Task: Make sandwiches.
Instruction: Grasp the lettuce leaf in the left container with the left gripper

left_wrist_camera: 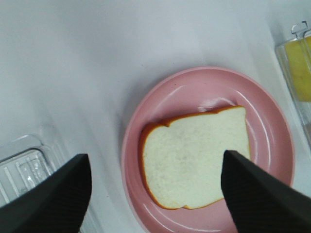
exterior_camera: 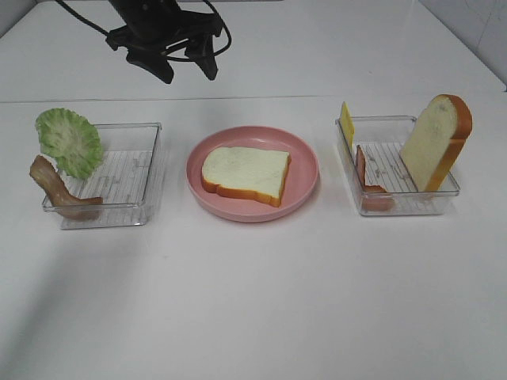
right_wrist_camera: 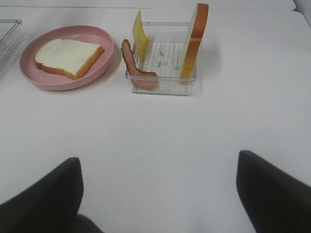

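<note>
Barely begun, we judge: one bread slice point(exterior_camera: 244, 172) lies on the plate point(exterior_camera: 305, 170), while lettuce point(exterior_camera: 70, 141), bacon point(exterior_camera: 57, 190), cheese point(exterior_camera: 346, 123) and the second slice point(exterior_camera: 436, 142) wait in the trays point(exterior_camera: 135, 170). Our left gripper point(left_wrist_camera: 156, 158) and right gripper point(right_wrist_camera: 158, 159) both stand fingers apart, empty.

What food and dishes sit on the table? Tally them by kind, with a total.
White bread slices with orange-brown crust: 2
Reddish-brown bacon strips: 2
Ruffled green lettuce leaf: 1
Thin yellow cheese slice: 1
Round pink plate: 1
Clear plastic trays: 2
Total: 9

glossy pink plate point(exterior_camera: 305, 170), clear plastic trays point(exterior_camera: 150, 158), matt table point(exterior_camera: 253, 301)
</note>
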